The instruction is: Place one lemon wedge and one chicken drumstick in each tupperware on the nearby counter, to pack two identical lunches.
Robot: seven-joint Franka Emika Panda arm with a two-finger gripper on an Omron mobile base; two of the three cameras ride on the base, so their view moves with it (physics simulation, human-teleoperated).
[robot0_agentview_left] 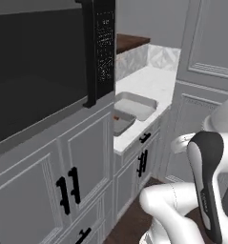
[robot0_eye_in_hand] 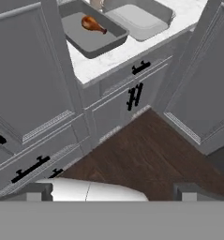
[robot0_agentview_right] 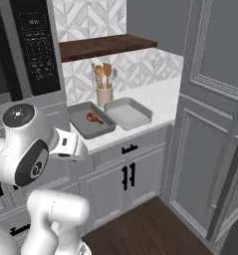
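Pincer (robot0_eye_in_hand: 111,191): standing released, carrying nothing. Ahead of it on the bench (robot0_eye_in_hand: 104,63): darker tupperware (robot0_eye_in_hand: 87,42) holding one drumstick (robot0_eye_in_hand: 93,25); lighter tupperware (robot0_eye_in_hand: 144,21) beside, apparently unfilled. Step: fetching next item; wedges needing locating.

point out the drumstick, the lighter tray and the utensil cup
chicken drumstick (robot0_agentview_right: 94,118), right base view, its meaty middle
lighter grey tupperware (robot0_agentview_right: 128,115), right base view, its bare floor
beige utensil cup (robot0_agentview_right: 104,95), right base view, its front wall

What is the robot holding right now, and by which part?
Nothing. The end effector is open and empty above the wood floor; the drumstick lies in the darker tray.
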